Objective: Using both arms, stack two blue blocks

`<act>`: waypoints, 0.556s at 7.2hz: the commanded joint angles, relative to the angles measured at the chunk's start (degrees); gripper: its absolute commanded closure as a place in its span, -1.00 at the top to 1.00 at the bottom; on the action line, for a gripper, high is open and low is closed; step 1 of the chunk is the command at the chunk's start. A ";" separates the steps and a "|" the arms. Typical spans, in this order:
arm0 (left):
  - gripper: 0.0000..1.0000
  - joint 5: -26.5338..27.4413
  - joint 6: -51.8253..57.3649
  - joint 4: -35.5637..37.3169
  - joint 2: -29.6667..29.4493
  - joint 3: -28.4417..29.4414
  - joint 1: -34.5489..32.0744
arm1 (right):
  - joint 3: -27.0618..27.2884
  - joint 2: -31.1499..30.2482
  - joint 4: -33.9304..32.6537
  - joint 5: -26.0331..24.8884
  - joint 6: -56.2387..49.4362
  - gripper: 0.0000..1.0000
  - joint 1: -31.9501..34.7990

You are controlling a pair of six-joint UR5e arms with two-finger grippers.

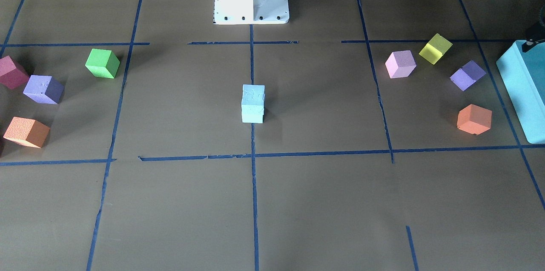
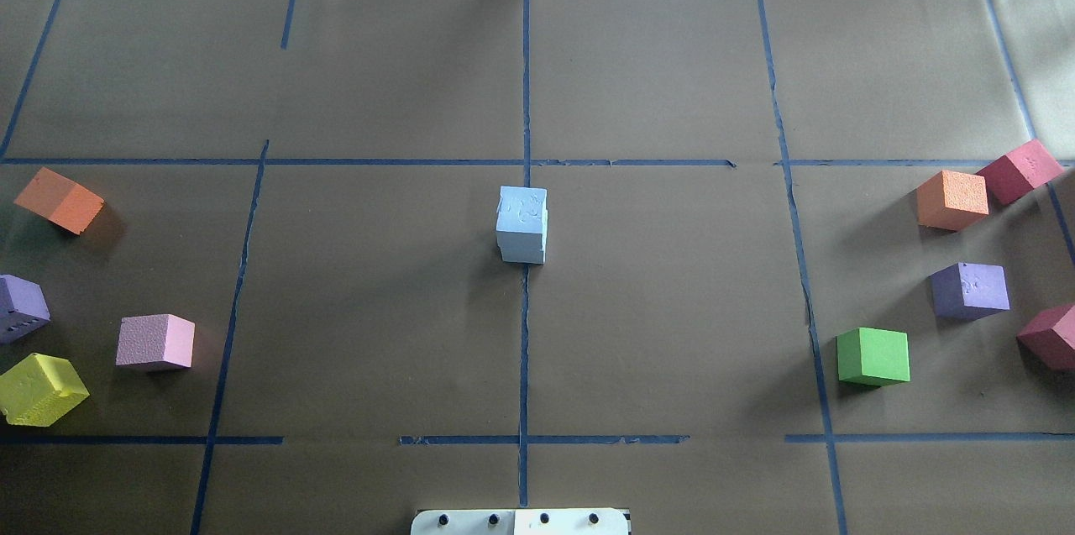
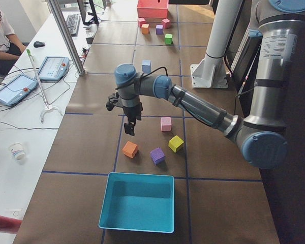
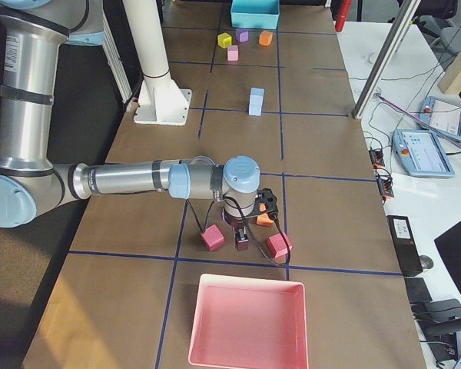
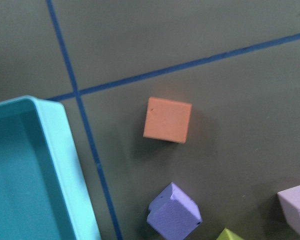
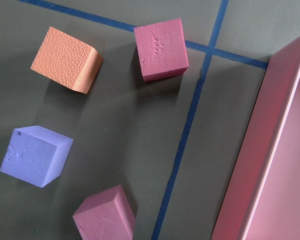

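On the desk [image 2: 672,308], the left pincer [image 3: 129,128] hangs near the turquoise box [image 3: 137,203] and the right pincer [image 4: 242,240] by the pink tray [image 4: 246,323]; the left is spread open, but how far the right is spread cannot be told. The two blue blocks [image 2: 521,224] stand stacked upright at centre, with, seen from overhead, a green cube [image 2: 873,356] at 4 o'clock and a pink cube [image 2: 155,342] at 8.

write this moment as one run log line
stack: two blue blocks stacked centrally | left arm: away, by turquoise box | right arm: away, by pink tray | jaws: left open, right state unclear
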 commanded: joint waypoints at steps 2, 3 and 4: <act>1.00 -0.25 0.72 -16.31 8.61 7.43 -2.76 | 0.00 0.00 -0.01 0.00 -0.07 0.99 -0.41; 1.00 -0.08 0.72 -16.34 8.53 7.54 -2.67 | -0.09 0.00 -0.01 0.00 -0.15 0.99 -0.50; 1.00 -0.77 0.89 -16.60 8.36 7.71 -2.76 | 0.00 0.09 0.08 0.00 -0.24 1.00 -0.59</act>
